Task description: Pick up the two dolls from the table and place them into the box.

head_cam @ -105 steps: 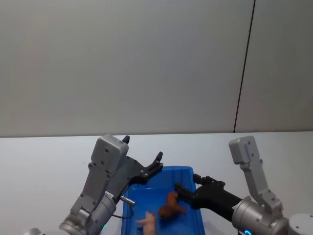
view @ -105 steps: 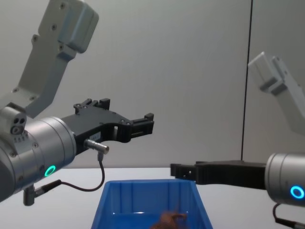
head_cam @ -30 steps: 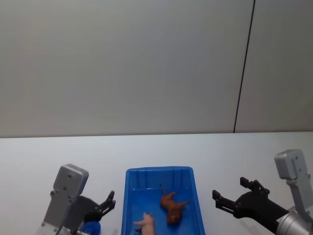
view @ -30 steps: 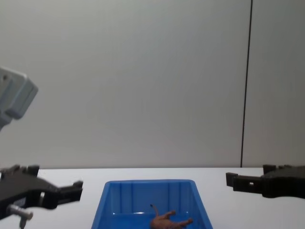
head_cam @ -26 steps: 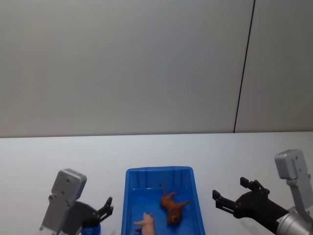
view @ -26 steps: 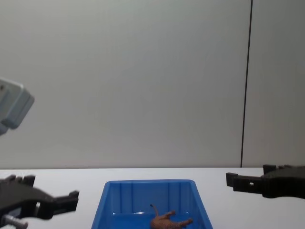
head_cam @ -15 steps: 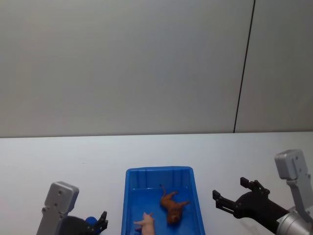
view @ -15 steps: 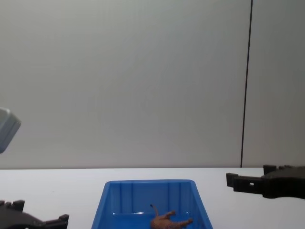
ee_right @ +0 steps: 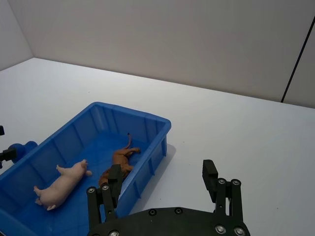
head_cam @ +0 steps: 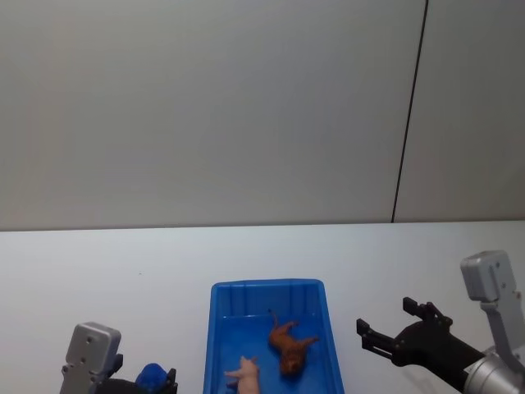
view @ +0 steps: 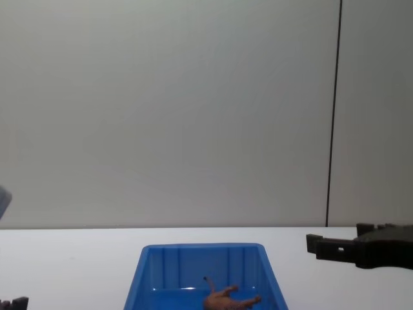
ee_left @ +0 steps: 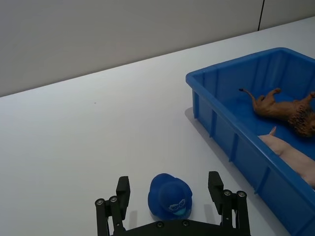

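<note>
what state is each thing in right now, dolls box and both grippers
reddish-brown doll: lying on its side inside the box
pink doll: lying inside the box
box: open-topped, holding both dolls
left gripper: open, around a small blue toy
right gripper: open, empty, beside the box

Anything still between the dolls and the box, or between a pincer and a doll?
Nothing visible. Both dolls already lie inside the box: brown doll, pink doll. Left pincer is open over a small blue toy on the table, outside the box. Right pincer is open, beside the box.
</note>
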Controlling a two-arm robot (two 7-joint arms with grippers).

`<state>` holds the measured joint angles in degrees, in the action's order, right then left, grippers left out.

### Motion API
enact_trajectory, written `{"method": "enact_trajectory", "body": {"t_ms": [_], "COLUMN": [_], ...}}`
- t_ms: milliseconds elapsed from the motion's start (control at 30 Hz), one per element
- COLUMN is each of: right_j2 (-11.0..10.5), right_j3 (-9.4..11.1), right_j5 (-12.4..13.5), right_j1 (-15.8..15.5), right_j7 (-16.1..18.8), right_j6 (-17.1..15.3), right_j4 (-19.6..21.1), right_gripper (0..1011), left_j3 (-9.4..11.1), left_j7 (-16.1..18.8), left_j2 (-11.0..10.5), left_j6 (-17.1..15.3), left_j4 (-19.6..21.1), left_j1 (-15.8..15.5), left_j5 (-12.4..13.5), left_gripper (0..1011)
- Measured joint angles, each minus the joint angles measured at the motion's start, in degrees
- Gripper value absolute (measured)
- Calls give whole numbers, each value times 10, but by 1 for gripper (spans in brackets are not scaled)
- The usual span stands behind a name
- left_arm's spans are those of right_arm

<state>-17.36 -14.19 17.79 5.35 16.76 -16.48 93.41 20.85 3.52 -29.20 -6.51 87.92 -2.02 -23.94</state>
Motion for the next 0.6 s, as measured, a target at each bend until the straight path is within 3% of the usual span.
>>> {"method": "enact_trajectory", "body": {"t_ms": [600], "right_j2": [0], "right_j3": [0], "right_j5": [0], "right_j1": [0], "right_j7": [0], "right_j6": [0], "right_j4": [0], "right_gripper": [1001], "left_j3": [0], "left_j7": [-40], "left_j2": [23], "left_j6": [33], "left_j4": [-74], "left_j1": [-21], "left_j5": [-9], "left_gripper": [1001]}}
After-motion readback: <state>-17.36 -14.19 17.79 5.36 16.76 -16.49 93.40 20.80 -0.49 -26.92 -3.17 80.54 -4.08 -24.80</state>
